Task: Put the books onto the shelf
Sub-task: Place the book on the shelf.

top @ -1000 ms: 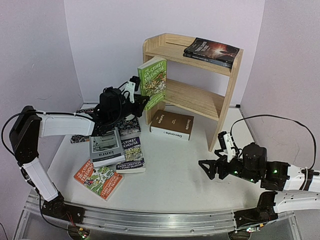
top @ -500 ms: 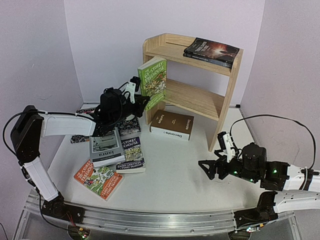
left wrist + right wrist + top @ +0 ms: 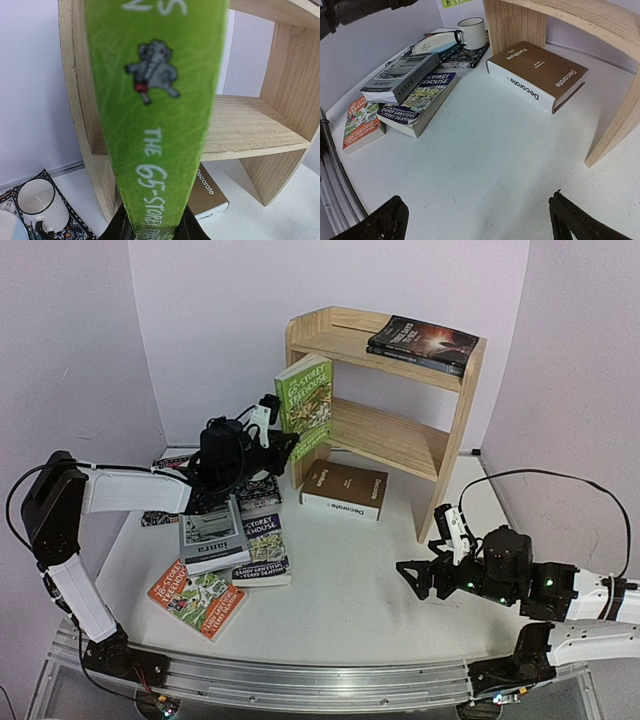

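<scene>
Grips the green 65-Storey Treehouse paperback (image 3: 305, 405) (image 3: 157, 100) by its lower edge in the clenched left gripper (image 3: 287, 445) (image 3: 150, 232), upright at centre-left of the top view, in front of the pine shelf's (image 3: 400, 440) (image 3: 245, 125) left side panel. Hangs the right gripper (image 3: 415, 578) (image 3: 477, 217) at lower right, jaws spread wide and empty above the table (image 3: 350, 580). Shows 2 dark books (image 3: 422, 343) flat on the top board at upper right, Decorate (image 3: 345, 490) (image 3: 537, 75) on the table under the shelf, the grey book (image 3: 212, 535) (image 3: 400, 77) lying partly on the dark blue Treehouse (image 3: 263, 550) (image 3: 417, 102), and the orange Treehouse (image 3: 197, 597) (image 3: 361, 122) just beside at lower left.
</scene>
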Robot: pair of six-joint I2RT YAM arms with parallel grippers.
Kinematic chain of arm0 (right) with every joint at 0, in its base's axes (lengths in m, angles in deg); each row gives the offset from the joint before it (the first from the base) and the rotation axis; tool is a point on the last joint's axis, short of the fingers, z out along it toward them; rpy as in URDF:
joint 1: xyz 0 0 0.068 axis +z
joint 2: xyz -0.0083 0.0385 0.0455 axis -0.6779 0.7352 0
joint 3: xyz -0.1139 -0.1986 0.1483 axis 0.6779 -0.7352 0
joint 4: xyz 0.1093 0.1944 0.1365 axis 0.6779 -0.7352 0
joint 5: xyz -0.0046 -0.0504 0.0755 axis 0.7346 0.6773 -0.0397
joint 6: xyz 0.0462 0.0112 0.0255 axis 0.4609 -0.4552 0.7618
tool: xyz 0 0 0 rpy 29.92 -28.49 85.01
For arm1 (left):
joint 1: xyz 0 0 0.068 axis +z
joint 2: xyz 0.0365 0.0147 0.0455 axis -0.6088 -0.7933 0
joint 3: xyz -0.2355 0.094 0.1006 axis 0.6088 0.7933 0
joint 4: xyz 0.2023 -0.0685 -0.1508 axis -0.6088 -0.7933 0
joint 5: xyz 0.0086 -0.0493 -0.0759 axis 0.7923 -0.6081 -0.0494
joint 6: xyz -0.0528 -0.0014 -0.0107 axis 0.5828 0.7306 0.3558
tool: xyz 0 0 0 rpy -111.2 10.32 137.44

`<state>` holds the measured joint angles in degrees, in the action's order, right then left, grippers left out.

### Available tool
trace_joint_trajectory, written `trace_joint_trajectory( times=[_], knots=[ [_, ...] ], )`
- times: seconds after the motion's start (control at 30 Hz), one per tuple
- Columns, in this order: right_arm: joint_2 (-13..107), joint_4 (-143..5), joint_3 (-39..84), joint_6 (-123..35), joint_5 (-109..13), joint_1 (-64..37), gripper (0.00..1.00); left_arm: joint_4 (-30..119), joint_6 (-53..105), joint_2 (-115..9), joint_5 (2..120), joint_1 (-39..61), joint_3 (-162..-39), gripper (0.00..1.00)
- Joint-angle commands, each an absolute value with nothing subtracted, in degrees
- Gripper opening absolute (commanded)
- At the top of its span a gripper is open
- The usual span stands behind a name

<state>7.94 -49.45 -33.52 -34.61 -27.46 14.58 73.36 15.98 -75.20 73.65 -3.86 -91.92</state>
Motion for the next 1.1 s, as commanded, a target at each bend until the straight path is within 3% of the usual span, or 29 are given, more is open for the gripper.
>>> trace_joint_trajectory(
  times=[0.0,1.07],
  knots=[
    [7.97,-48.32,-31.91,-34.50,-27.31,14.68,0.98,78.58,17.44,-73.12,73.83,-3.28,-91.36,0.00],
    [5.60,-48.68,-32.71,-33.54,-27.40,14.67,0.98,69.29,17.38,-75.18,73.66,-3.21,-100.71,0.00]
  ],
)
